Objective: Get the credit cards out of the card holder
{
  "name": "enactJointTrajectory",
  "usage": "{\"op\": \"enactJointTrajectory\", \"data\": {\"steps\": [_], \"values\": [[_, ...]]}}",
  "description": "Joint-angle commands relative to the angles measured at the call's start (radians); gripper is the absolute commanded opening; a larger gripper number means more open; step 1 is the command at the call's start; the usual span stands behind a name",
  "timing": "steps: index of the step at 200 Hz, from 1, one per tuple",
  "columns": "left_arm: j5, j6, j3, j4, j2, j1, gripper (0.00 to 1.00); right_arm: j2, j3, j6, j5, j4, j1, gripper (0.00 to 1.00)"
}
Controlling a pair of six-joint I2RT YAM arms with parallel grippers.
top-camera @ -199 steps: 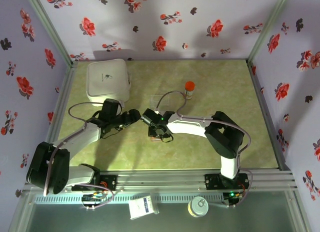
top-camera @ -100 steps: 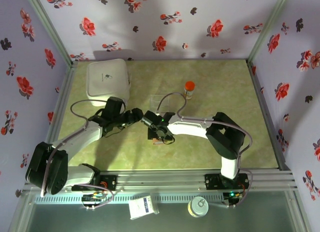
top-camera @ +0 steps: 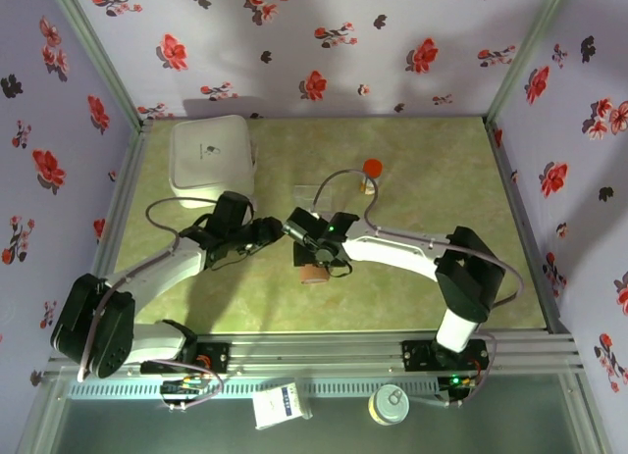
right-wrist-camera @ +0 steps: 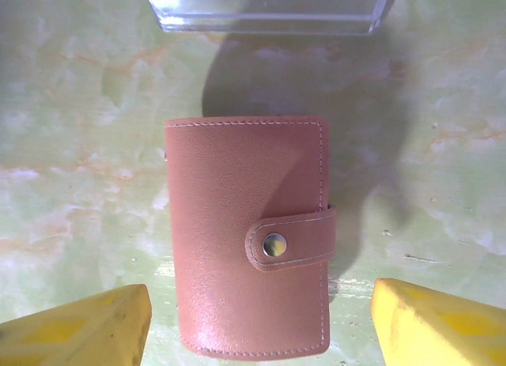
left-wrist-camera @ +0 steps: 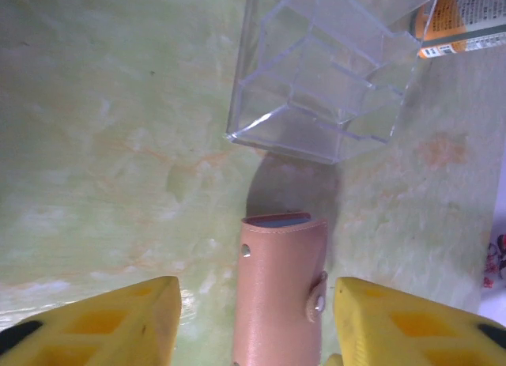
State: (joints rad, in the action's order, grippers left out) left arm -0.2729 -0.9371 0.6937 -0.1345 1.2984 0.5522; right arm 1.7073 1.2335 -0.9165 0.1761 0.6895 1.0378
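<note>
while both arms lean in toward mid-table, their ends nearly meet in the top view, just above the holder (top-camera: pixel 314 271).

item 1, box (top-camera: pixel 211 158): white, lid on, beyond and a little to the left of the left gripper, at the far left part of the table (top-camera: pixel 442 277).

item 2, left gripper (left-wrist-camera: pixel 254 295): jaws spread. the yellow fingers (left-wrist-camera: pixel 95 322) stand one on each side of the holder (left-wrist-camera: pixel 281 291). bare table shows between the left finger and the holder. the gap at the right finger is narrow, and contact at the lower edge of the frame cannot be judged. no pinch is seen.

item 3, holder: brown, folded shut, lying on the table. from the left wrist it runs lengthwise away from the jaws, with a blue-grey edge at its far end and the snap on its right side. in the right wrist view the strap lies across the holder (right-wrist-camera: pixel 249 232) and the snap is fastened.

item 4, right gripper (right-wrist-camera: pixel 261 291): jaws spread wide. its fingers (right-wrist-camera: pixel 79 326) sit well apart from the holder on both sides, with table visible in each gap. the holder lies between and just ahead of the tips.

item 5, tray (left-wrist-camera: pixel 332 66): clear plastic, stepped compartments, just beyond the holder's far end from both grippers and not touching it.

item 6, bottle (top-camera: pixel 371 170): orange cap, just beside the tray's right side, farther from both grippers than the holder.
</note>
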Motion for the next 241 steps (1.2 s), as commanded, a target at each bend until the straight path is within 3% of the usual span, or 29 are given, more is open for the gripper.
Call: {"op": "enactJointTrajectory", "data": {"steps": [1, 17, 59, 125, 173, 211, 241], "values": [[-0.035, -0.019, -0.001, 0.061, 0.041, 0.022, 0.43, -0.021, -0.041, 0.013, -0.011, -0.025, -0.019, 0.71], [-0.057, -0.034, 0.006, 0.085, 0.075, 0.044, 0.33, -0.009, -0.068, 0.004, -0.033, -0.057, -0.032, 0.66], [-0.100, -0.090, 0.000, 0.189, 0.157, 0.093, 0.18, 0.025, -0.126, -0.020, -0.126, -0.177, -0.044, 0.54], [-0.090, -0.088, -0.013, 0.184, 0.160, 0.100, 0.12, 0.038, -0.146, -0.054, -0.172, -0.237, -0.045, 0.45], [-0.092, -0.085, -0.039, 0.184, 0.150, 0.101, 0.04, -0.003, -0.082, 0.005, -0.092, -0.115, -0.044, 0.43], [-0.090, -0.097, -0.059, 0.204, 0.158, 0.101, 0.03, 0.080, 0.035, 0.075, -0.024, 0.035, -0.044, 0.37], [-0.069, -0.101, -0.072, 0.205, 0.135, 0.101, 0.03, 0.117, 0.076, 0.093, -0.039, 0.055, -0.044, 0.35]]}}
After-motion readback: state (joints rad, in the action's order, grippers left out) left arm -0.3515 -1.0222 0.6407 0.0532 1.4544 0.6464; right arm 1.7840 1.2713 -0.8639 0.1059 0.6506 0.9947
